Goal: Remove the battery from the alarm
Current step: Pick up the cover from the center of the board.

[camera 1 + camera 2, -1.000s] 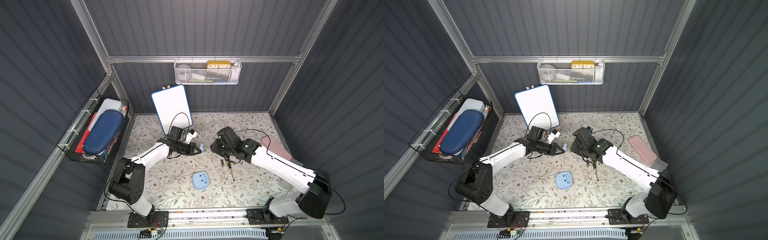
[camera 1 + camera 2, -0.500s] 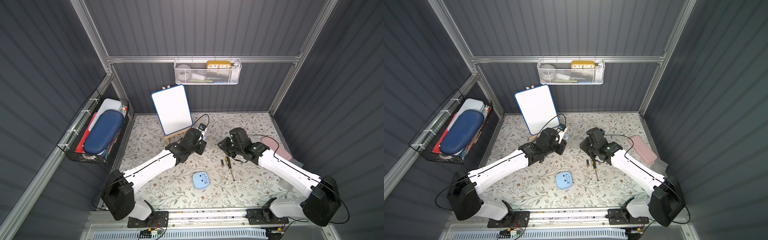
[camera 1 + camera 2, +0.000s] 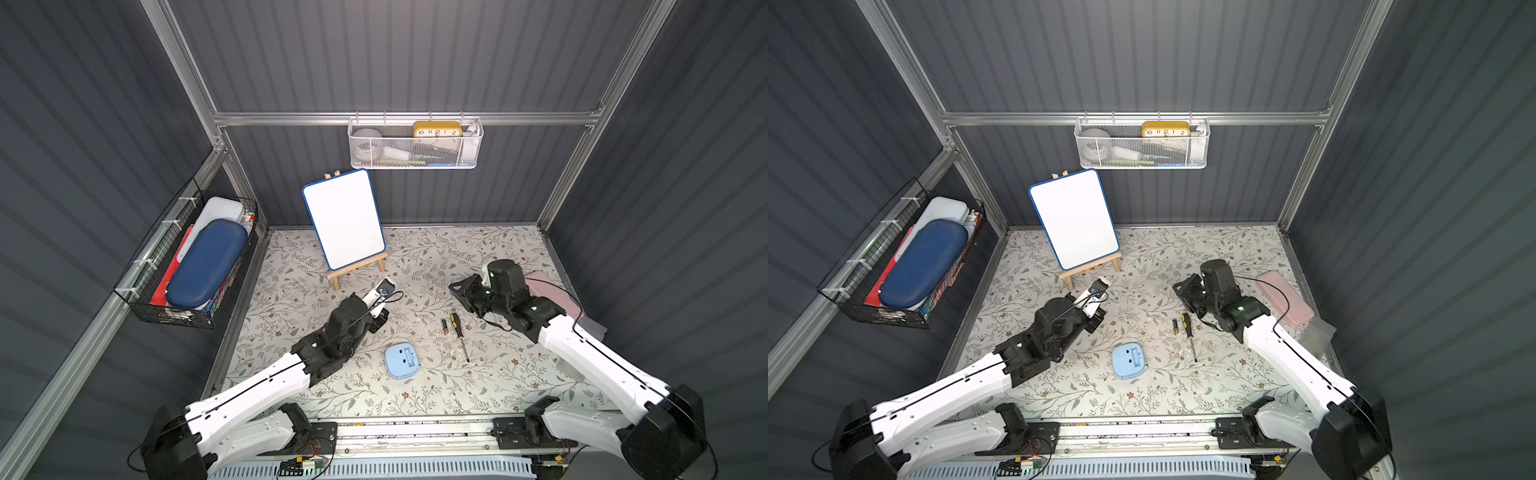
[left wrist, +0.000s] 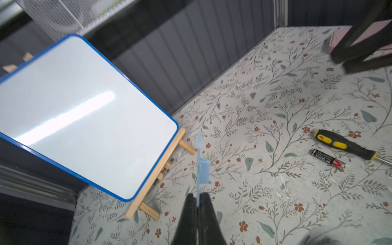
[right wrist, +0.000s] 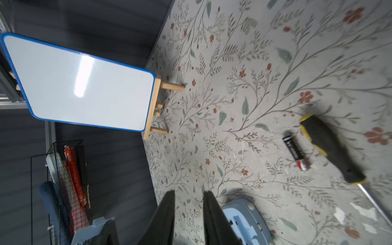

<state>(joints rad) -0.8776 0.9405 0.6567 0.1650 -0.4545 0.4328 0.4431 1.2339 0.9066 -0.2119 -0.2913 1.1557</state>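
Left gripper (image 4: 197, 203) clamps a thin blue cover (image 4: 200, 163), raised; right gripper (image 5: 188, 214) is parted, empty; battery (image 3: 444, 325) lies out on the table (image 3: 498, 374), beside the screwdriver (image 3: 459, 334), nearer the right arm, axis running front-to-back; alarm (image 3: 401, 362) face-down between the arms.

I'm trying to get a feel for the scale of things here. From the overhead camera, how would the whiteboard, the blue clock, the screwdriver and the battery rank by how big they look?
Largest to smallest in a top view:
1. whiteboard
2. blue clock
3. screwdriver, long but thin
4. battery

All rest on the same table, so nearness hardly skews the order.
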